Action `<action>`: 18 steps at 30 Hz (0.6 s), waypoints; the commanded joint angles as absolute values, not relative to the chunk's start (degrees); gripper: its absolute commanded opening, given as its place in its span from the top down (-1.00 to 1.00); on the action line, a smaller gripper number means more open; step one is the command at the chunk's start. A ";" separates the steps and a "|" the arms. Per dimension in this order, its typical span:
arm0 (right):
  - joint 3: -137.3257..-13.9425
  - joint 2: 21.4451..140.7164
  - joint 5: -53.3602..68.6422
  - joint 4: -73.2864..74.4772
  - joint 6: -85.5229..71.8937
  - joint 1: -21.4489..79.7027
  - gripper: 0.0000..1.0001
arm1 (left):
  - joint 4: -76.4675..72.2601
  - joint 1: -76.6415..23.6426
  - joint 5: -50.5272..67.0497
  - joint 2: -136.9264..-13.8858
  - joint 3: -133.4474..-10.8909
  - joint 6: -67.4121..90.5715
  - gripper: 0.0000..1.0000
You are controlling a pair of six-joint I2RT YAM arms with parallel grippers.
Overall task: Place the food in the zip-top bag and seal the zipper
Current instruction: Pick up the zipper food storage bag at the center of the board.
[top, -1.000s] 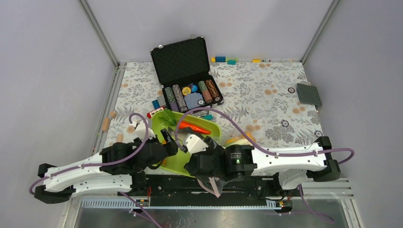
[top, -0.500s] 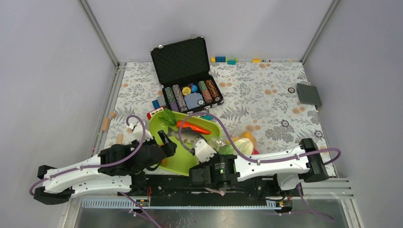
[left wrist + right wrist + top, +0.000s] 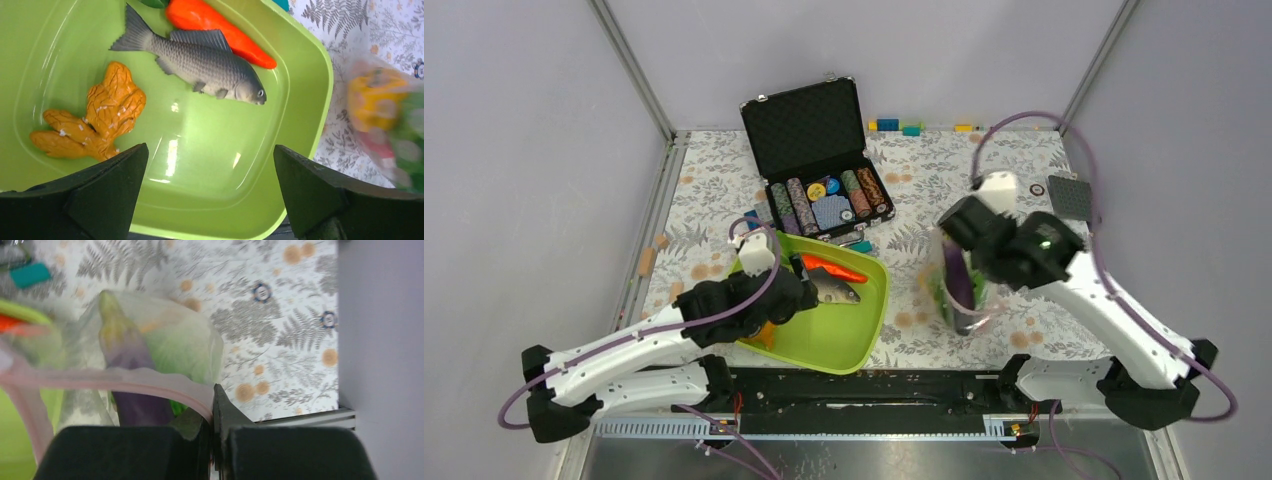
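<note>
Nearest me, my left claw [image 3: 210,150] hangs wide open and empty over the lime-green plastic tray [image 3: 300,100]. In the tray lie the grey toy fish [image 3: 200,62], the orange toy carrot [image 3: 215,27] and a knobbly orange-brown toy piece [image 3: 100,120]. Further right, my right claw [image 3: 212,410] is pinched tight on the pale pinkish zipper strip [image 3: 150,380] of the clear crinkly zip-top bag [image 3: 959,290]. The bag hangs over the floral tabletop [image 3: 1004,190] with the purple toy eggplant [image 3: 130,360] and green lettuce [image 3: 175,345] inside. Beyond stands an open black case [image 3: 809,130] of poker chips.

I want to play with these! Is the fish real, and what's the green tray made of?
The fish looks like moulded plastic or rubber, matt grey with painted scales, so likely a toy. The green tray seems hard, glossy plastic: light glints off its floor.
</note>
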State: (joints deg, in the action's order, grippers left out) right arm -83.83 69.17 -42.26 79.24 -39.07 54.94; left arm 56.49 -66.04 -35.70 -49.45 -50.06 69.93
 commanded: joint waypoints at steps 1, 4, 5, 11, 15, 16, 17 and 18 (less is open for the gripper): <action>-92.94 66.97 -45.52 80.84 -25.05 43.78 0.98 | 47.34 -58.80 -28.33 -50.84 -52.08 59.38 -0.97; -99.25 69.70 -49.68 84.02 -20.76 37.90 0.96 | 45.61 -54.81 -27.08 -51.69 -52.74 56.00 -0.98; -101.58 70.84 -51.86 85.56 -21.46 36.41 0.97 | 44.59 -53.44 -26.16 -52.02 -52.69 54.93 -0.98; -113.02 79.61 -54.98 89.29 -21.23 32.94 0.95 | 42.17 -45.63 -20.15 -55.34 -51.64 50.83 -0.97; -107.64 83.75 -44.81 87.28 -23.32 32.93 0.92 | 43.62 -43.51 -20.42 -55.86 -50.67 51.19 -0.97; -104.93 83.99 -41.38 85.11 -23.33 32.93 0.91 | 44.22 -43.07 -20.80 -55.69 -50.29 51.48 -0.97; -102.23 83.84 -38.19 82.45 -23.64 32.96 0.89 | 44.92 -42.50 -20.92 -55.58 -49.89 51.94 -0.97; -99.46 83.63 -34.67 79.77 -23.75 33.04 0.87 | 45.55 -42.07 -20.99 -55.55 -49.44 52.20 -0.98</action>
